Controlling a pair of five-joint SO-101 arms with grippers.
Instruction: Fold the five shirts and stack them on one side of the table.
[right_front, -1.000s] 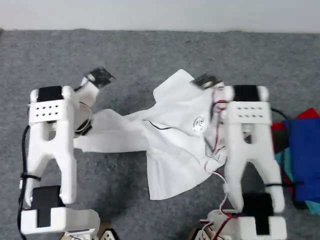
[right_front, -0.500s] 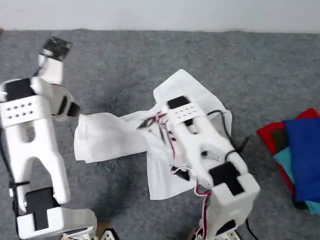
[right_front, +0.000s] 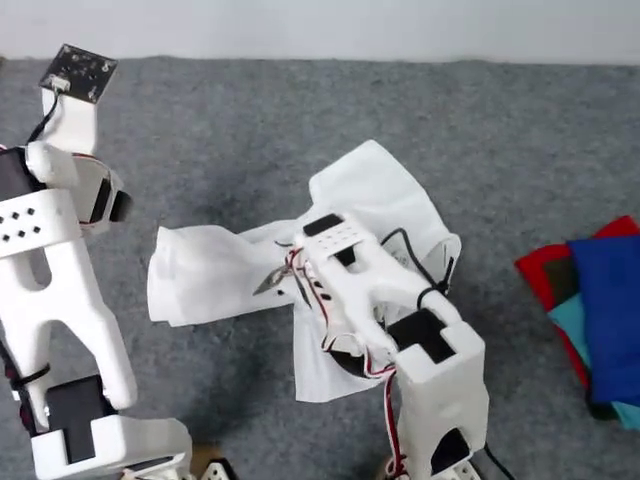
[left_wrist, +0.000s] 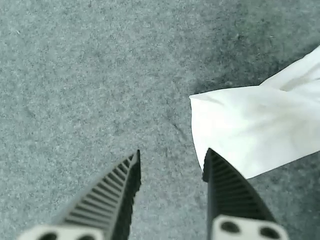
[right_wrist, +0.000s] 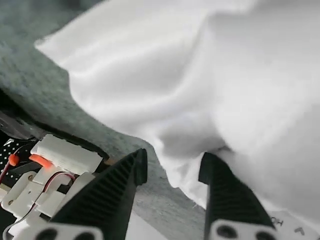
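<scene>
white shirt (right_front: 380, 225): lay crosswise, sleeve pointed toward left gripper (left_wrist: 172, 152)
left gripper: gaped empty beside shirt's sleeve
right gripper (right_wrist: 175, 152): gaped empty over shirt

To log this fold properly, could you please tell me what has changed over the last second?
The left arm swung leftward off the white shirt; the left end effector is open beside a shirt corner. The right arm swung from the shirt's right side over its middle, right end effector open at the cloth. The shirt and folded stack lie much as before.
</scene>
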